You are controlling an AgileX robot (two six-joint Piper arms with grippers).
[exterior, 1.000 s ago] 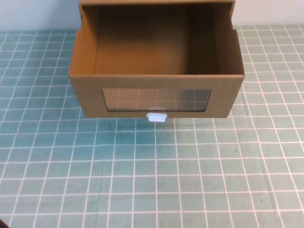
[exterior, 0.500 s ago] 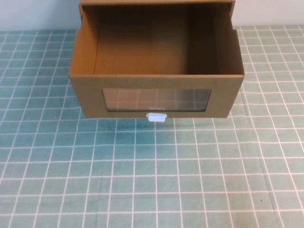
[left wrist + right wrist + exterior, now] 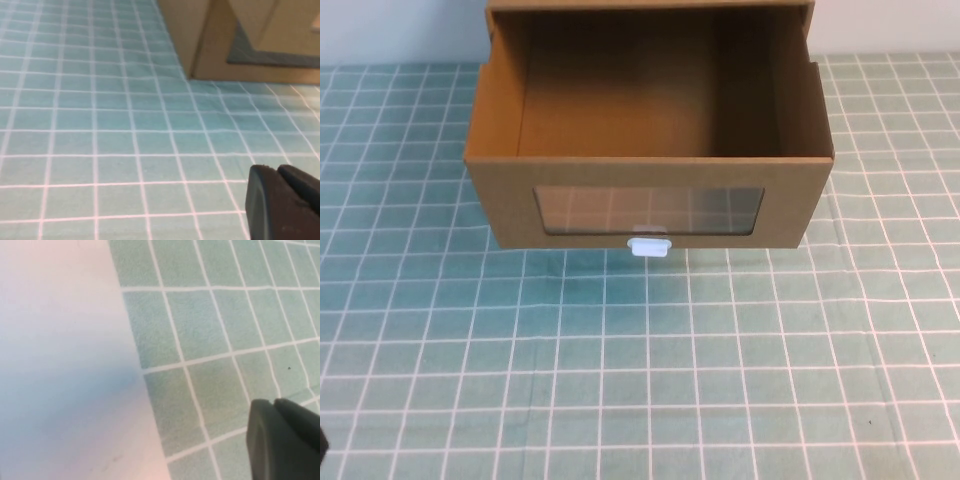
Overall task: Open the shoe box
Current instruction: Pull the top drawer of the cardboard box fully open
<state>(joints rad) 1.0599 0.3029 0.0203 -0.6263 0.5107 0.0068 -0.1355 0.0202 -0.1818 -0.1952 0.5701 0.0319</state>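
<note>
Finds the shoe box (image 3: 650, 110) at the far middle of the surface (image 3: 650, 380), on teal checks with white lines, already open: brown cardboard drawer drawn out toward the robot's side, top uncovered. Notes 1 clear window (image 3: 650, 210) across the front panel and 1 small white pull tab (image 3: 649, 246) just below it, at the panel's lower edge. Places the left end effector (image 3: 276, 172) low over the checks, apart from the box, with the box's front corner ahead of it; fingers clenched together, grasping nothing. Places the right end effector (image 3: 274, 405) low over the surface, near where the checks end, likewise clenched and empty. Touches the box with neither.
</note>
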